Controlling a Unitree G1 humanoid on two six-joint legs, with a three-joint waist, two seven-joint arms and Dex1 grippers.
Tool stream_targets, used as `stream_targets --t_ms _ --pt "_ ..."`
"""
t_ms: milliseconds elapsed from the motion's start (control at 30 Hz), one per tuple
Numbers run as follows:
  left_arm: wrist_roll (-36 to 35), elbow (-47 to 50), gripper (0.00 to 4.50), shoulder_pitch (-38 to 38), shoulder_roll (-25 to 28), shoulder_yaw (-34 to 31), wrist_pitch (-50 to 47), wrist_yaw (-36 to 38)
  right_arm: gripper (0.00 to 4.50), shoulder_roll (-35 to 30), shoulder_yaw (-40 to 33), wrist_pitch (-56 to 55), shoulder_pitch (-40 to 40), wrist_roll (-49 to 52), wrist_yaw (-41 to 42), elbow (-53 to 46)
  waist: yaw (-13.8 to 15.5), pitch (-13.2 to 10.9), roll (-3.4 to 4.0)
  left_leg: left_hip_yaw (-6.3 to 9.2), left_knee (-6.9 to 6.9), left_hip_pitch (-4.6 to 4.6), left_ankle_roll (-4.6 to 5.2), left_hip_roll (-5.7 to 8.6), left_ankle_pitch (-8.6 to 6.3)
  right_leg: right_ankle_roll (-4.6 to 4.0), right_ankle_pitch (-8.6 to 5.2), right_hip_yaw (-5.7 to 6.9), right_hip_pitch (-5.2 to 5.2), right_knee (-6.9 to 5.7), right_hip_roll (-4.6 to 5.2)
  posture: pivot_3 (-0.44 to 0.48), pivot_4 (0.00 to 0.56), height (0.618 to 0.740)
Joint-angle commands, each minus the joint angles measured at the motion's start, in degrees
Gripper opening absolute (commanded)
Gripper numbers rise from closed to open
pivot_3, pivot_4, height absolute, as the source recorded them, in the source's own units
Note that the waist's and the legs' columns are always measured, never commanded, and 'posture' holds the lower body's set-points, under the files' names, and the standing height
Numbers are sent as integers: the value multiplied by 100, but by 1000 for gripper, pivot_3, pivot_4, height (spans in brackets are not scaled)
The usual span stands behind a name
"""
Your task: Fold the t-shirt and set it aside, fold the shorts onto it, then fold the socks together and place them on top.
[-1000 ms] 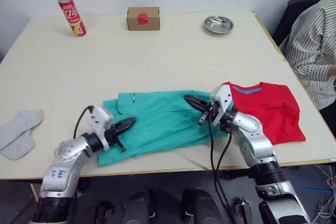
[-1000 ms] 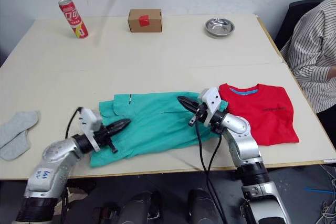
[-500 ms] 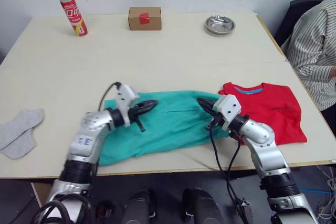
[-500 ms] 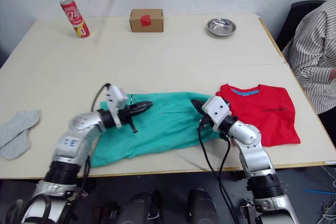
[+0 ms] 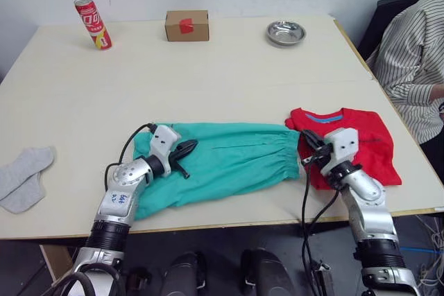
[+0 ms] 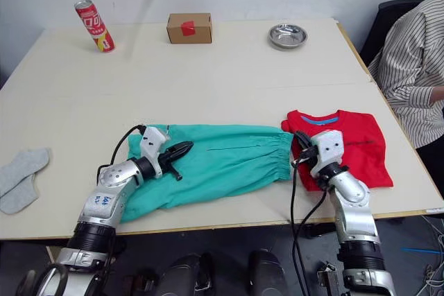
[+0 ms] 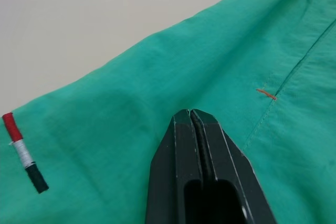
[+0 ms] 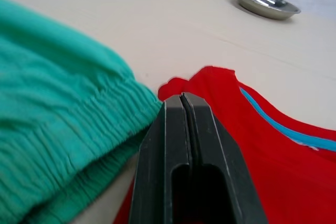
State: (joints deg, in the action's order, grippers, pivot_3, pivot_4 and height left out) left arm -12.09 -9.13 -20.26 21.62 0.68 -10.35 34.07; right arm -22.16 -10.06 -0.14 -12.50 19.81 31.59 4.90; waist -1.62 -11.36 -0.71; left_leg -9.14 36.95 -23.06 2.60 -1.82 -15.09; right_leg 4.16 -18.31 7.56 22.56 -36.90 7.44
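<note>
The left gripper point(image 7: 190, 115) has its two black fingers pressed flat together with no gap and no cloth between them. Its tips hover over the left part of the shorts point(image 5: 229, 161), close above the teal cloth; whether they touch it cannot be told. In the left wrist view a small red, white and black tag point(image 7: 23, 152) is sewn on the cloth to one side of the fingers, and a stitched seam runs on the other side.

The right gripper point(image 8: 182, 98) is likewise closed, finger against finger, holding nothing. Its tips sit at the near left edge of the t-shirt point(image 5: 361, 145), right where the gathered waistband of the shorts meets the red cloth.

The shorts lie spread sideways along the near middle of the table point(image 5: 208, 74), waistband end towards the right and just touching the t-shirt's edge. The t-shirt lies folded on the near right, its blue neckband facing the far side.

The socks point(image 5: 24, 177) rest together at the near left edge, well apart from both garments.

Along the far side stand a red can point(image 5: 93, 23), a cardboard box point(image 5: 186, 25) and a metal bowl point(image 5: 286, 32). A person in a striped shirt point(image 5: 413, 60) sits at the right.
</note>
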Motion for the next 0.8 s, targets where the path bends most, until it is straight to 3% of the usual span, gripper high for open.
stream_targets --t_ms 33,133,233,333,500,633,800 --pt "-246 125 11 140 -20 -203 146 196 167 -153 -521 1631 361 1916 188 -1362 10 0 0 5 -1 -4 2 -1 -1 -1 0 1 0 3 1 0 150 740" --pt "-434 248 0 194 37 -296 305 486 928 -634 -821 3450 984 3652 -274 -2479 22 -2 3 13 0 -15 29 1 -18 -1 0 5 2 11 6 0 150 740" --pt "-632 503 0 294 112 -294 292 852 1898 -983 -1110 4586 1666 5633 -1668 -3041 34 -2 2 19 0 -18 42 1 -29 -1 0 8 -2 24 8 0 150 740" --pt "-886 833 0 315 139 -179 264 1325 2954 -1269 -1076 4699 2603 7949 -3243 -3479 80 -3 0 25 -10 -21 16 1 -44 -2 -1 13 -4 37 8 0 150 740" --pt "-740 909 0 177 81 174 195 1534 4479 -1170 -755 4206 3128 8871 -4813 -3748 131 -3 1 13 -7 -23 19 4 -45 8 6 6 -5 47 5 0 150 740" --pt "-477 575 0 26 56 422 149 1472 4479 -913 -264 3856 2873 8878 -5619 -3676 142 -2 -1 13 -8 -24 20 3 -45 12 9 3 -5 57 -1 0 150 740" --pt "37 -24 0 12 201 646 260 1390 4479 -452 277 3672 2187 8226 -5939 -3167 100 9 -18 10 -11 -21 18 -2 -45 12 9 1 -4 59 -8 0 150 740"
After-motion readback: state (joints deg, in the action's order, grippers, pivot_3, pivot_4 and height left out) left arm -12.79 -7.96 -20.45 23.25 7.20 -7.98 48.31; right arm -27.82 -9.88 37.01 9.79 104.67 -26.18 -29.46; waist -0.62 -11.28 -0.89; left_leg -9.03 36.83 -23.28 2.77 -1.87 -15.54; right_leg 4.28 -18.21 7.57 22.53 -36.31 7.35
